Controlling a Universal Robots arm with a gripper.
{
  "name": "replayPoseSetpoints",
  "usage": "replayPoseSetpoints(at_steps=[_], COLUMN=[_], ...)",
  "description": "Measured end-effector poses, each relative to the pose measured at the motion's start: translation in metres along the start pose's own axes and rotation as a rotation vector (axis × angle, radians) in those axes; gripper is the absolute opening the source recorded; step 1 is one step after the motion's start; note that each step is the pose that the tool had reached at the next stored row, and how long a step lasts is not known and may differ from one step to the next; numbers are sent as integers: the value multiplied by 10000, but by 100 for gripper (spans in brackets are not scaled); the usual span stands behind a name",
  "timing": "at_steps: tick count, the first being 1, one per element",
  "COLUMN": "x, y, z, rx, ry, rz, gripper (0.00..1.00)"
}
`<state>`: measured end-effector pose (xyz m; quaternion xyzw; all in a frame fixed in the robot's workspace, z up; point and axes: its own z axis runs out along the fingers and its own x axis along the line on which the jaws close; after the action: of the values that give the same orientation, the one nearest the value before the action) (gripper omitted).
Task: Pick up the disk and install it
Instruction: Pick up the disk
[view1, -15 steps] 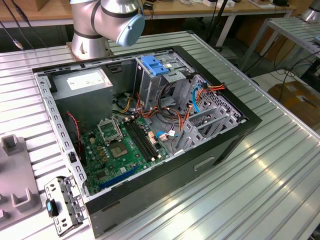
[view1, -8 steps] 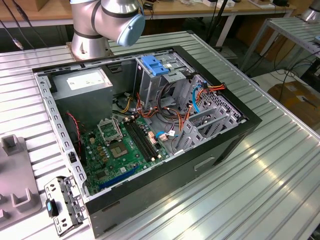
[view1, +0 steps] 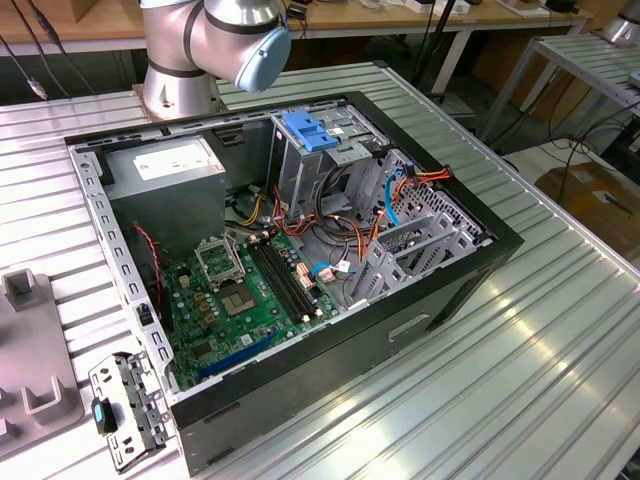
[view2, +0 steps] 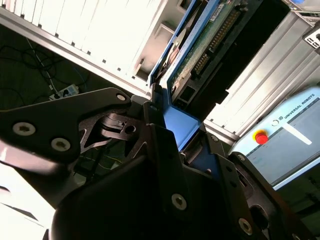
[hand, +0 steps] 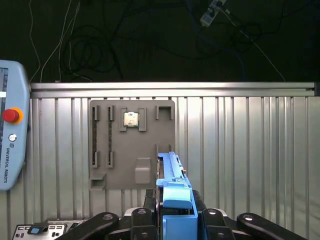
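Ribbed aluminium sheeting formed the work surface (view1: 520, 380), and dark floor with loose cables lay beyond its edge. An open black computer case (view1: 430, 310) lay on its side on the surface. It exposed a green motherboard (view1: 240, 300) and a tall metal cage (view1: 310, 175) topped by a wide blue latch.

The flat rectangular disk (hand: 175, 197) had a dark body set in a bright blue plastic carrier with side rails. In the first wrist view it appeared edge-on, as a narrow blue strip. In the second wrist view the disk (view2: 200, 55) showed a green circuit board face and a row of connector pins, framed by the blue carrier.

The disk was held in the black hand (hand: 175, 212), away from the case. In the first wrist view it lay in line with the edge of a grey slotted fixture plate (hand: 132, 145) on the surface. A light blue and grey control pendant (hand: 12, 135) with a red button lay beside that plate. The hand (view2: 182, 130) was clamped on the carrier, with one dark finger (view2: 162, 140) pressed against each broad face of the disk. The silver and blue arm (view1: 215, 40) rose from its base behind the case.
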<state>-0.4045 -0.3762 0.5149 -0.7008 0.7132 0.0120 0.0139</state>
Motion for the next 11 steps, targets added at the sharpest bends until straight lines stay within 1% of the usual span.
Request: replayPoseSetpoints(at_steps=[11], x=[0], y=[-2], z=[0], rx=[0], ry=[0], rz=[0], gripper=[37])
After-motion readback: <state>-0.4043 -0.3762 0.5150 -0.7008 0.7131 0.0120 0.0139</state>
